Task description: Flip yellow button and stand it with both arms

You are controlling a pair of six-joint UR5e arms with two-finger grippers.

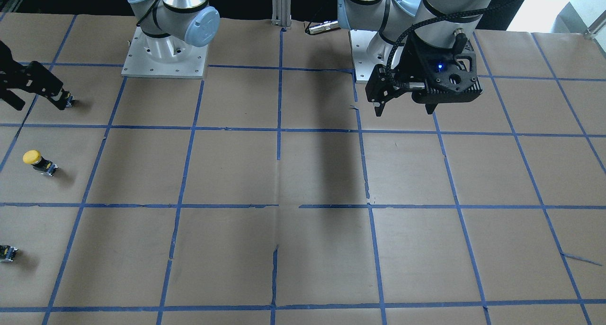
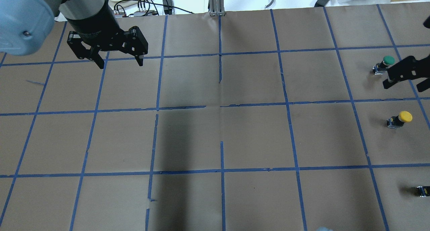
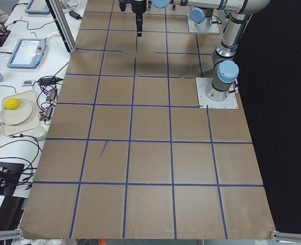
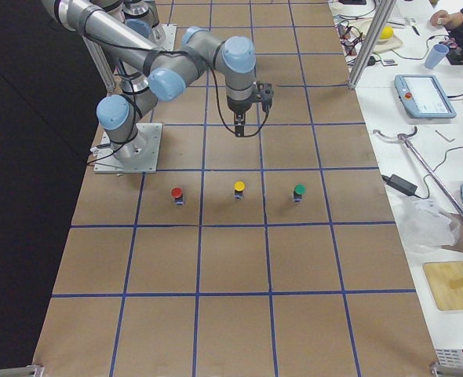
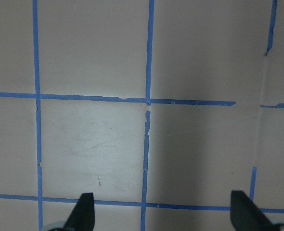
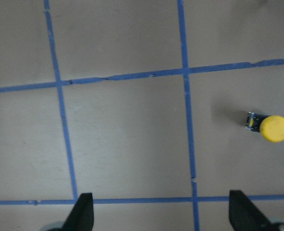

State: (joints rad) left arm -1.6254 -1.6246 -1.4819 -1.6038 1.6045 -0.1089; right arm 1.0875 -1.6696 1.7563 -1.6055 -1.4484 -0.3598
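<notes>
The yellow button (image 1: 38, 162) stands on the brown paper at the robot's right end of the table, cap up in the exterior right view (image 4: 238, 189). It also shows in the overhead view (image 2: 399, 118) and at the right of the right wrist view (image 6: 269, 127). My right gripper (image 2: 403, 86) is open and empty, hovering above the table near the button and not touching it. My left gripper (image 2: 120, 65) is open and empty, hovering far away over the table's other half, with only bare paper under it in the left wrist view (image 5: 163, 216).
A green-capped button (image 2: 386, 61) stands beyond the yellow one, close to the right gripper. A red-capped button (image 4: 176, 193) stands on the yellow one's other side. Blue tape lines grid the table. The arm bases (image 1: 165, 55) sit at the robot's edge.
</notes>
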